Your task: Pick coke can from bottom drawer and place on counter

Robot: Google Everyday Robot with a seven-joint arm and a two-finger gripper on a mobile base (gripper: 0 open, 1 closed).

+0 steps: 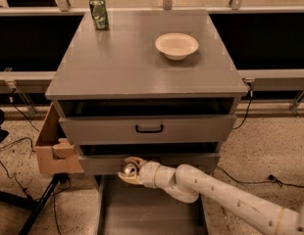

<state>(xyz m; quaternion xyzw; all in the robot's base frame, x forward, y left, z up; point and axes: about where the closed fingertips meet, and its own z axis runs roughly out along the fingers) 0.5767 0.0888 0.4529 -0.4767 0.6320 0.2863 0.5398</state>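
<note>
Pale two-finger tool [127, 170] on my white jointed arm [225, 197] hangs just in front of the grey cabinet's middle drawer, below the left half of the counter. It is pinching the small coke can [128, 169], and only the can's silver top shows between my fingers. The flat grey counter [117, 67] tops the cabinet. Under it, the wide, shallow grey bottom drawer [142, 207] stands pulled out beneath my tool. On the counter sit a cream round bowl [176, 45] at right rear and a green soda can [98, 12] at the far left corner.
</note>
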